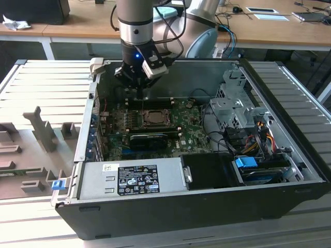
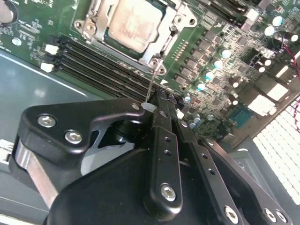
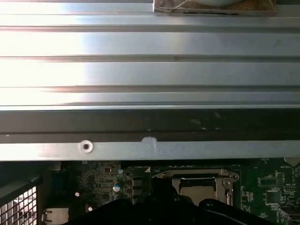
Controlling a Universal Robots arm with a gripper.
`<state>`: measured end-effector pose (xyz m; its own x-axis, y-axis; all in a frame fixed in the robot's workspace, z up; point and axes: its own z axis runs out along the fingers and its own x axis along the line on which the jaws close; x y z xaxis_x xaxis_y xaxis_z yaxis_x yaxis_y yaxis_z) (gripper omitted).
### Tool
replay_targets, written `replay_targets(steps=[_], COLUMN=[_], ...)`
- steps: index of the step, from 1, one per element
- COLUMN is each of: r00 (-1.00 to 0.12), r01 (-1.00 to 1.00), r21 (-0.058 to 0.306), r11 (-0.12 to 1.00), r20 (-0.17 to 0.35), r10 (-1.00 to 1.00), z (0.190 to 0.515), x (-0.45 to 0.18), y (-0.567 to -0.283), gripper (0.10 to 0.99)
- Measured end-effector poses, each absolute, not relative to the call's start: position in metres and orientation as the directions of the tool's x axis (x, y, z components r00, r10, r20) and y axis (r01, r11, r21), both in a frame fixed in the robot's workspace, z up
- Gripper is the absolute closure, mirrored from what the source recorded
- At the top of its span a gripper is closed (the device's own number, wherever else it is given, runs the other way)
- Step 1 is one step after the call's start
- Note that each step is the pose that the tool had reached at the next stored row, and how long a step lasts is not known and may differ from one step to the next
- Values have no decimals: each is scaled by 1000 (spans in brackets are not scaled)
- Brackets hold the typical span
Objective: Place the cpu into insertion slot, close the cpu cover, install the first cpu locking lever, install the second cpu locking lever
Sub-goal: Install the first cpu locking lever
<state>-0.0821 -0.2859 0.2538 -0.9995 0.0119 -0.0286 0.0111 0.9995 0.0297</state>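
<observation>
In the exterior view, the tool hangs from the arm at upper centre, inside the open computer case, just above the far edge of the green motherboard. The cpu sits in the insertion slot at the frame's centre, just below the tool.

In the second wrist view, the tool fills the lower half, its black fingers drawn together beside a thin wire lever that rises toward the socket. At upper centre the cpu lies seated, the cpu cover framing it.

In the first wrist view, the cpu shows at lower right inside its cover, below the ribbed metal table top.
</observation>
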Motion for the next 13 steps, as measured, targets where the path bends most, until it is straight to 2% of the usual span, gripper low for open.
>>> replay_targets(steps=[6,9,13], r00=[-1000,-1000,-1000], r01=[11,9,9], r21=[31,64,67], r11=[999,998,998], r20=[-29,-28,-28], r10=[12,11,11], z=[252,250,238], x=[-72,-68,-62], y=[-286,-286,-287], gripper=[980,980,980])
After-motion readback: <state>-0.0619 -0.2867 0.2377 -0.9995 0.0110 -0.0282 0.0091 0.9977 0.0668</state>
